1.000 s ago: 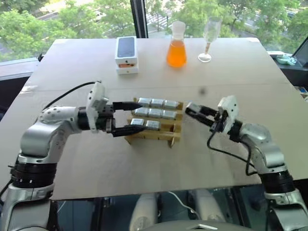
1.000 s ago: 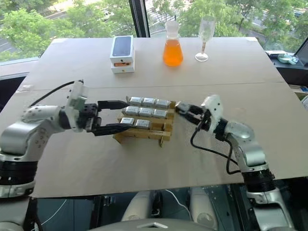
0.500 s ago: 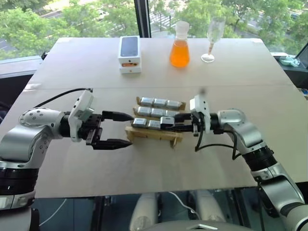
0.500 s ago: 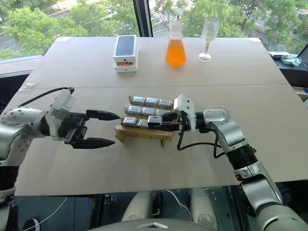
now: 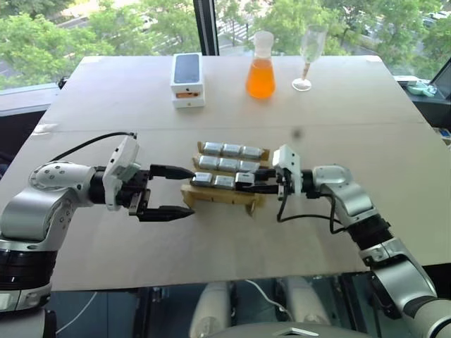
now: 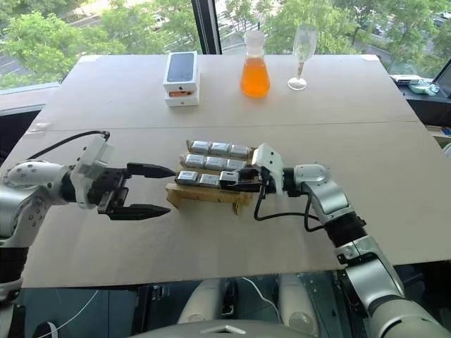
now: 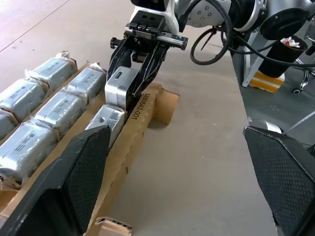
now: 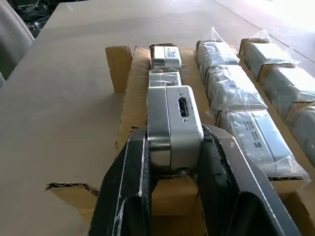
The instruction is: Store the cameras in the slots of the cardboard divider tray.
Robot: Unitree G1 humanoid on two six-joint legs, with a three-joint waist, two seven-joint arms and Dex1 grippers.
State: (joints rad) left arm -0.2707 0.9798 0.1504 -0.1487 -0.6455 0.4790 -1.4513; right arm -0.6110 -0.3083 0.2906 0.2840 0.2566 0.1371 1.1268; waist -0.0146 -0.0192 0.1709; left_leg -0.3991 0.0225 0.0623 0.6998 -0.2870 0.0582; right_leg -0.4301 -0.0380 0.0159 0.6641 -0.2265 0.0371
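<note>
The tan cardboard tray (image 5: 224, 184) sat mid-table, its far two rows each holding three silver-grey boxy cameras (image 5: 227, 164), several in clear wrap. The near row held two, plus a ninth camera (image 8: 173, 127) pinched by the right gripper (image 8: 172, 172) over the end slot at three o'clock. The left gripper (image 5: 173, 191), at the tray's nine o'clock, was spread and empty.

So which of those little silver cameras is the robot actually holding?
The one at the near row's right end, clamped in the right gripper over the tray; the other eight sit untouched.
</note>
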